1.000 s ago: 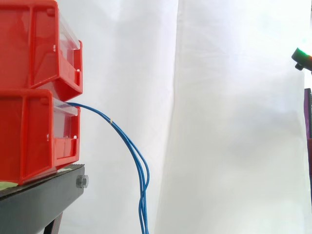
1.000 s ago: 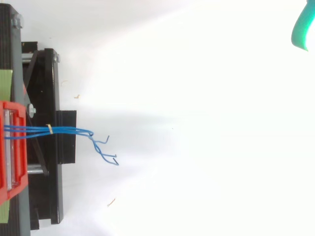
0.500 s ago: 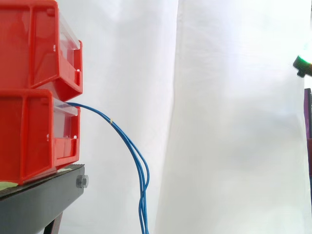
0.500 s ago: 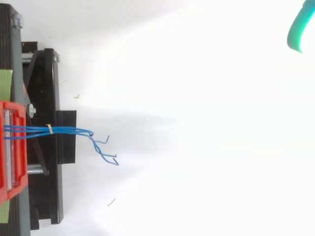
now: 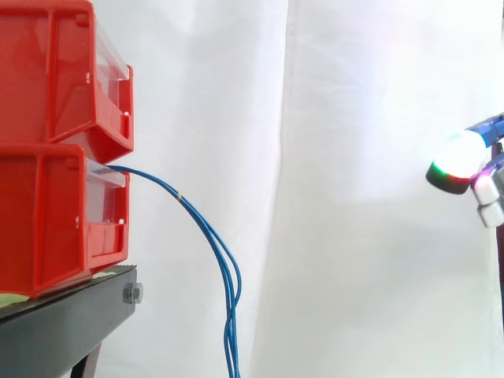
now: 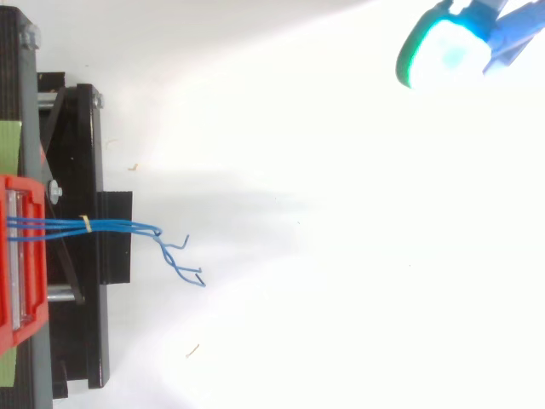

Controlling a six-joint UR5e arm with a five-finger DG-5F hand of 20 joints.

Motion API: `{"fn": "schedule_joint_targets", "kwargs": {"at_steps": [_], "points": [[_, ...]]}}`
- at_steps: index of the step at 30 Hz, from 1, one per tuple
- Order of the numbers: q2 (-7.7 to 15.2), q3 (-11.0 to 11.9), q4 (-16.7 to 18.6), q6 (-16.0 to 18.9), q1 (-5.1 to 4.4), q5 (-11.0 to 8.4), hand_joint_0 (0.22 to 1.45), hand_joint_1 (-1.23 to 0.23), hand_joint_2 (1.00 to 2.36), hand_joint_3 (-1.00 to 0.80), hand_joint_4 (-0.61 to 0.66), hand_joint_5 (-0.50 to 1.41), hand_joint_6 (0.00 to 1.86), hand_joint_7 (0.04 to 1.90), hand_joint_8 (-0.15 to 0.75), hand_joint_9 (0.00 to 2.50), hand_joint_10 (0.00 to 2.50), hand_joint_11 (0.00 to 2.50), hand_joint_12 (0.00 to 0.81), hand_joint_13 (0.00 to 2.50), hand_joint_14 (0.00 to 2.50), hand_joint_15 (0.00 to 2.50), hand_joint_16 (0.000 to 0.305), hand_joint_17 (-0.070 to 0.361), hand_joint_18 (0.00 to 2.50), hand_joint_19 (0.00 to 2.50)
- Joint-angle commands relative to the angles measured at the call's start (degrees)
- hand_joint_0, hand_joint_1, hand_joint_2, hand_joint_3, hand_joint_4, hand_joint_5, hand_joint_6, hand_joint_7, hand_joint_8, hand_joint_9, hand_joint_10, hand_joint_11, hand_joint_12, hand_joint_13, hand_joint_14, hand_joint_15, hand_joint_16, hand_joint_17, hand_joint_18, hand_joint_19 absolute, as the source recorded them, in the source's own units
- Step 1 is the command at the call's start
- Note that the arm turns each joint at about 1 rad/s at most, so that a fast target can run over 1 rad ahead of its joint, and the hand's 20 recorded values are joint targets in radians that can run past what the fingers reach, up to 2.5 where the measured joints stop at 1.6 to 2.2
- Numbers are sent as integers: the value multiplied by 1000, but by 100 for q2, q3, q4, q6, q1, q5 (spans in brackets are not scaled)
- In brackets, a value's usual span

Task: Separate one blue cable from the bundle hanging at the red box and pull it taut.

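A bundle of blue cables (image 5: 211, 236) comes out of the lower red bin (image 5: 55, 213), arcs to the right and hangs down past the bottom edge. A small yellow band (image 5: 181, 195) ties the strands near the top. From above, the blue cables (image 6: 119, 227) run rightward off the bin, and their loose ends (image 6: 183, 260) splay apart. My hand (image 5: 458, 161) enters at the right edge, glowing white and green, far to the right of the cables and about level with the lower bin. In the top view the hand (image 6: 443, 53) sits at the upper right, touching nothing.
A second red bin (image 5: 63, 71) is stacked on the lower one, both on a black stand (image 5: 71, 319). The white curtain (image 5: 331, 197) hangs behind. Open space lies between the cables and my hand.
My hand has come further in from the right edge, moving left toward the bins and lower in the side view. The cables hang as before.
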State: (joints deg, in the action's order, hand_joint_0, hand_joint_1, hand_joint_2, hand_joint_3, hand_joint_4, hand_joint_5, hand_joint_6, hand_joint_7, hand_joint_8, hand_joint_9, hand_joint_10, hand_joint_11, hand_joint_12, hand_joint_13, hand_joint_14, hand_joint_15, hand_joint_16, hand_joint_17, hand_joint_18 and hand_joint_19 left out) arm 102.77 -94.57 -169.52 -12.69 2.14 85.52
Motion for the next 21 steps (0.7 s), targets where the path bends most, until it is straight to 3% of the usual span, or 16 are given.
{"fn": "schedule_joint_targets", "kwargs": {"at_steps": [1,3,8,10,15,21], "points": [[147,0,428,65,-82,-97,590,-569,1003,-459,236,-208,503,800,300,603,10,324,372,494,11,308,47,106,555,450],[234,0,560,83,-126,-228,585,-592,1002,-476,235,-209,503,800,298,597,10,314,366,467,10,283,46,103,517,420],[481,0,630,171,-170,-237,623,-825,1000,-500,232,-219,503,808,289,496,10,307,317,359,8,198,38,86,475,212],[568,0,753,223,-205,-246,642,-850,1000,-500,233,-222,503,807,291,493,11,306,309,353,7,199,35,79,479,191],[762,9,1131,232,-267,-395,621,-821,1000,-500,234,-223,503,808,286,486,9,295,301,347,7,192,34,76,475,214],[1034,159,1289,434,-302,-457,575,-655,1000,-500,254,-214,503,807,305,536,9,284,302,387,8,213,34,76,492,252]]}}
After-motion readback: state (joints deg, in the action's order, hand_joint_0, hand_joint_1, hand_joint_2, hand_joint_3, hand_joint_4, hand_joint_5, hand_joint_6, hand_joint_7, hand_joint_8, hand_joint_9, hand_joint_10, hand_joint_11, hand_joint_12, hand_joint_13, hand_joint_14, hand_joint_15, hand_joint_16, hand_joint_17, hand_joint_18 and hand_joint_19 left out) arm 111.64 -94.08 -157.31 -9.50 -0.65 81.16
